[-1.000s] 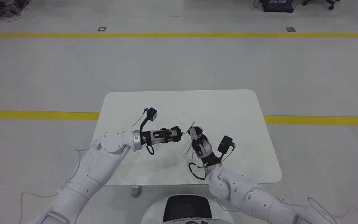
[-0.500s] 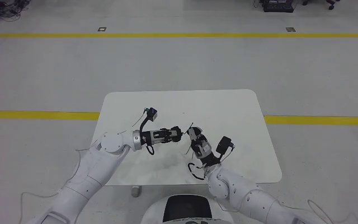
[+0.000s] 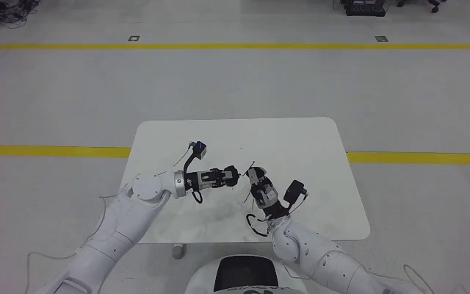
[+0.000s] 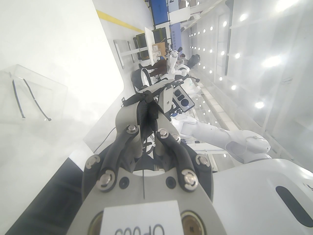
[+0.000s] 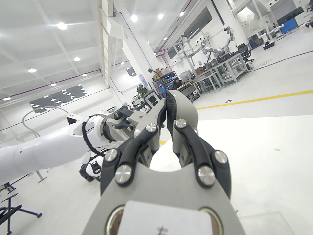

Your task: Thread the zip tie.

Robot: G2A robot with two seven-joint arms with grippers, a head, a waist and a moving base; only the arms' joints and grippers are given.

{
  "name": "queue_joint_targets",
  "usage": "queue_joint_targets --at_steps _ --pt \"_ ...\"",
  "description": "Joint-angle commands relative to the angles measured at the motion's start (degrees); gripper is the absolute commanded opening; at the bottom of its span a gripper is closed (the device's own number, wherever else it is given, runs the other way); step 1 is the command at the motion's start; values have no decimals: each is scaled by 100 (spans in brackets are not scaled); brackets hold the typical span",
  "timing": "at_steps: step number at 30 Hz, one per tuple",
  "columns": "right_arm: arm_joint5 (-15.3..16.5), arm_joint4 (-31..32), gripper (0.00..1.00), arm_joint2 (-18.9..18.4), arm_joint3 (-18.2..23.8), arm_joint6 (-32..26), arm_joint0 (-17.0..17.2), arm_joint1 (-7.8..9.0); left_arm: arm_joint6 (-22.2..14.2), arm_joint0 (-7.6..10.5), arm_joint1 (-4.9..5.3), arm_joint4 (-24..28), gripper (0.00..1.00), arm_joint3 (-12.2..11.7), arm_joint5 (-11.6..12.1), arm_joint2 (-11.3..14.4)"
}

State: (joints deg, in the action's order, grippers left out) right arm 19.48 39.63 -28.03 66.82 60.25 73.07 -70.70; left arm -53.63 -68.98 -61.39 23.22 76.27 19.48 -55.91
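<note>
Above the middle of the table (image 3: 308,147), well away from its edges, the left gripper (image 3: 233,175) and the right gripper (image 3: 252,174) are each pinching the zip tie (image 3: 248,167) tight, which is probably handling as light, springy and slick, favouring holds near tip and head.

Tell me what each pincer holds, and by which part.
Right pincer: shut on the zip tie, by its thin strap, whose head end pokes out beyond. Left pincer: shut on a black bit, seemingly the same tie; which part cannot be told.
</note>
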Motion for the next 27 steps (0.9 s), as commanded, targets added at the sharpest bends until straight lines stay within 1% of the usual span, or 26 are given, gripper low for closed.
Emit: queue_joint_targets --at_steps 1,8,13,27 --pt "0 15 0 -45 5 -2 26 -9 0 0 0 0 0 0 0 0" --pt "0 -21 0 -214 5 -42 131 -74 0 0 0 0 0 0 0 0" --pt "0 -75 0 -249 33 -138 178 -129 0 0 0 0 0 0 0 0" --pt "0 -87 0 -249 41 -142 180 -131 0 0 0 0 0 0 0 0"
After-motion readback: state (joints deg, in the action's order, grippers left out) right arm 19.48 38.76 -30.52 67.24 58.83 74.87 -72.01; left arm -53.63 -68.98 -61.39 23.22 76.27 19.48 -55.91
